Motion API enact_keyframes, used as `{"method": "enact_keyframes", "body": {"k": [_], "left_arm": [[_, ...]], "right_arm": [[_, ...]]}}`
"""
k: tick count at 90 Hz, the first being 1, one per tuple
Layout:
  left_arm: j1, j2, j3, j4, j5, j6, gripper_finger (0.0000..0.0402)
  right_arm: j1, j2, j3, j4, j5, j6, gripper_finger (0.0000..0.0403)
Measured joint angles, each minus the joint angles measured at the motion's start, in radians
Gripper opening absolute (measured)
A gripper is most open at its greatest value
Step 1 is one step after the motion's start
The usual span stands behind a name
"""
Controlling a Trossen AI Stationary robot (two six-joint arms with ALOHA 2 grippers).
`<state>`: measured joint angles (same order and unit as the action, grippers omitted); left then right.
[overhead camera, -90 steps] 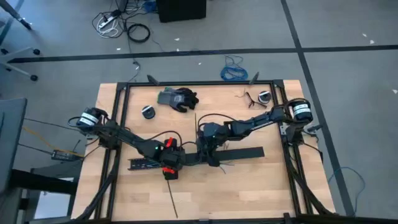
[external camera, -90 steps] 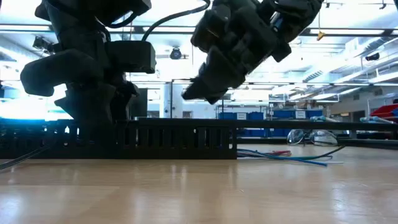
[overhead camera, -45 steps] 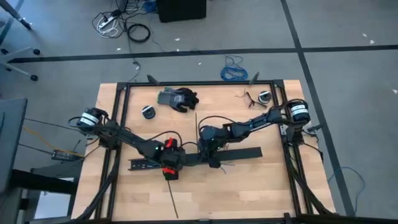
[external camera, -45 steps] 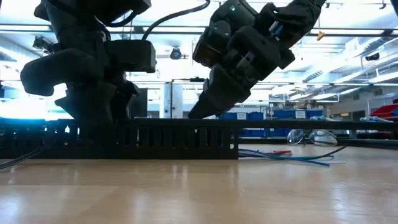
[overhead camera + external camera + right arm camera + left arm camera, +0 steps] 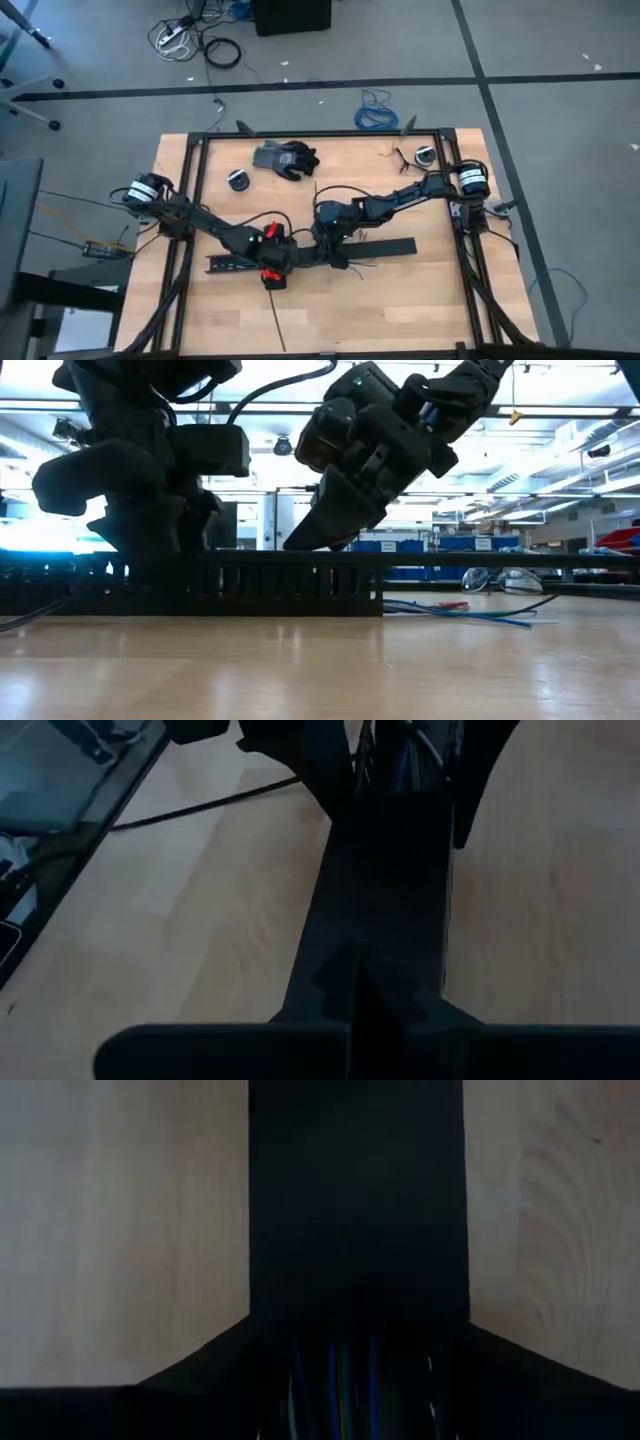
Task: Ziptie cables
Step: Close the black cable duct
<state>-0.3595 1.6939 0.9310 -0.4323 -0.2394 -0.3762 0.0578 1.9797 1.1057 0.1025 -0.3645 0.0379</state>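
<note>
Low view shows you the cables on the tabletop beside the slotted duct; the descending right tool is in plain sight just above the duct, so it may strike the duct.

Pale wood-grain table; a black slotted duct on it; beside the duct, blue, green and white cables; nearby, grey-and-black gloves.

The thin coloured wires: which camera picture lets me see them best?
The low view: the cables lie in plain sight on the table, blue and red strands running out of the slotted duct. The left wrist view shows short dim strands; the high view, faint lines; the right wrist view, a dark glimpse.
</note>
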Motion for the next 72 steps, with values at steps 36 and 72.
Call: {"method": "enact_keyframes", "body": {"k": [36, 72], "left_arm": [[0.002, 0.000, 0.070, -0.128, 0.028, 0.058, 0.0323], [-0.001, 0.000, 0.080, -0.213, 0.037, 0.058, 0.0323]], "right_arm": [[0.012, -0.003, 0.000, -0.052, -0.001, 0.013, 0.0000], [0.026, -0.004, 0.000, -0.067, -0.018, 0.015, 0.0000]]}}
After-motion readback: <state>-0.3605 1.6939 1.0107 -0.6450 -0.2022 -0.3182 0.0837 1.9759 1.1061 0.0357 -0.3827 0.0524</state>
